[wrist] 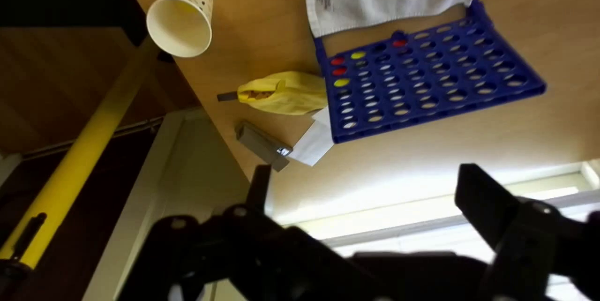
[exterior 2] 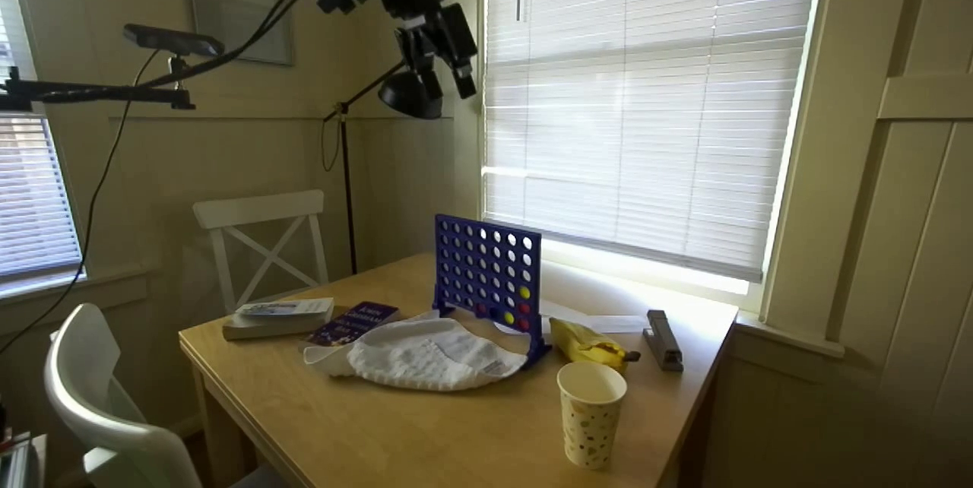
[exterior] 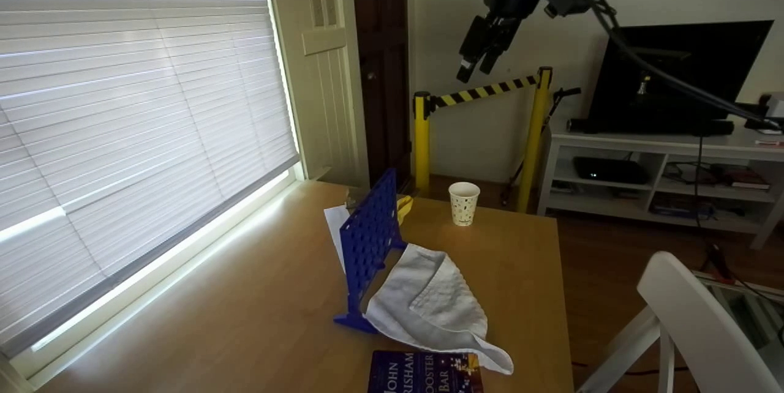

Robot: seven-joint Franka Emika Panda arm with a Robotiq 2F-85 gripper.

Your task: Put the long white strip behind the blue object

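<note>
The blue object is an upright blue game rack with round holes and a few red and yellow discs; it stands on the table in both exterior views (exterior: pixel 369 240) (exterior 2: pixel 461 231) and in the wrist view (wrist: pixel 436 104). A white strip (exterior: pixel 337 228) lies flat on the table on the rack's window side. It also shows in an exterior view (exterior 2: pixel 619 324) and the wrist view (wrist: pixel 315 142), partly hidden by the rack. My gripper (exterior: pixel 475 70) is open and empty, high above the table, apart from everything; it also shows in an exterior view (exterior 2: pixel 450 87) and the wrist view (wrist: pixel 365 169).
A white cloth (exterior 2: pixel 433 355) lies against the rack's other side. A yellow pouch (exterior 2: pixel 589 343), a grey stapler (exterior 2: pixel 664 340) and a paper cup (exterior 2: pixel 589 419) are near one table end. Books (exterior 2: pixel 353 322) lie toward the opposite end. The window blinds (exterior: pixel 135 105) border the table.
</note>
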